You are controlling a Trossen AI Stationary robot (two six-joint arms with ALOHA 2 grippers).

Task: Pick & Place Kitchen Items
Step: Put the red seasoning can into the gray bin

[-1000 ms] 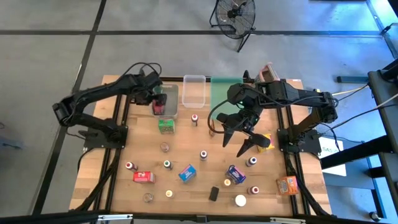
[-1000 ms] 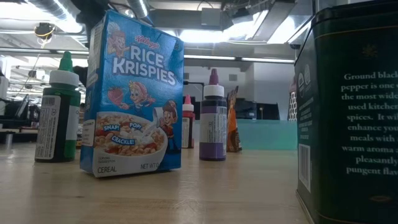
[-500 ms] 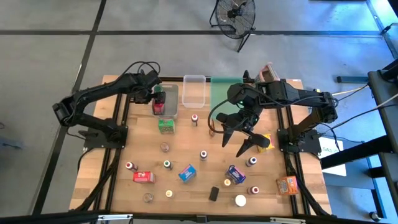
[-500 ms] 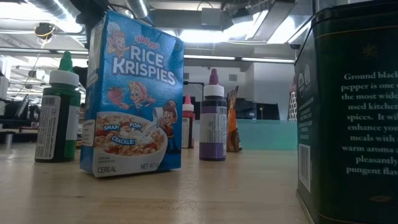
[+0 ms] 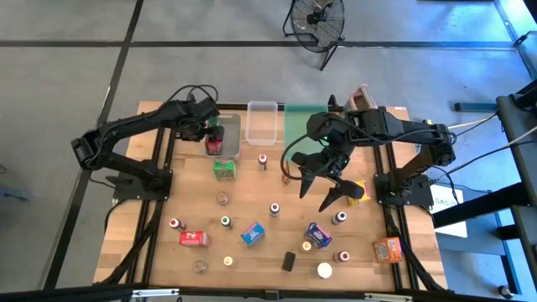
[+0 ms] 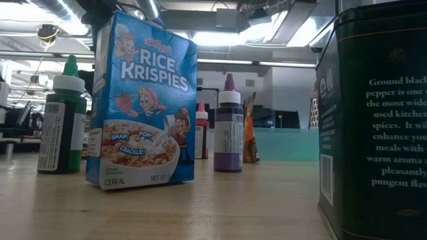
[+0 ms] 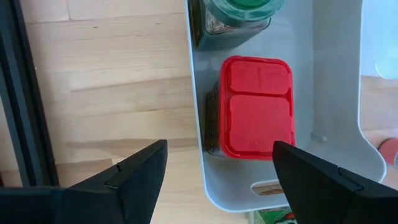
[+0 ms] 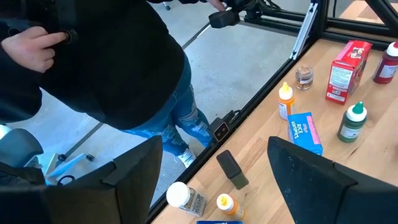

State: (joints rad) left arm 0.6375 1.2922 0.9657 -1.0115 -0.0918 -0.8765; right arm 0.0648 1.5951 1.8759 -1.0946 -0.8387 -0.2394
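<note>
My left gripper (image 7: 221, 144) hangs open, pointing down over a clear bin (image 7: 323, 74) at the table's far left. Below it in the bin stands a red-lidded container (image 7: 256, 106), with a green-lidded jar (image 7: 239, 12) beside it. The fingers stand on either side above the red lid and touch nothing. My right gripper (image 5: 323, 186) hangs open and empty, high over the middle right of the table. Many kitchen items stand loose on the wood: a blue cereal box (image 5: 252, 233), a red box (image 5: 193, 239), a green box (image 5: 223, 169), an orange box (image 5: 388, 249) and small bottles.
A second clear bin (image 5: 262, 122), a green tray (image 5: 302, 126) and a box grater (image 5: 359, 98) stand along the far edge. A dark tin (image 6: 377, 120) stands close to the low camera. A person in a dark top (image 8: 112, 62) stands at the table's near edge.
</note>
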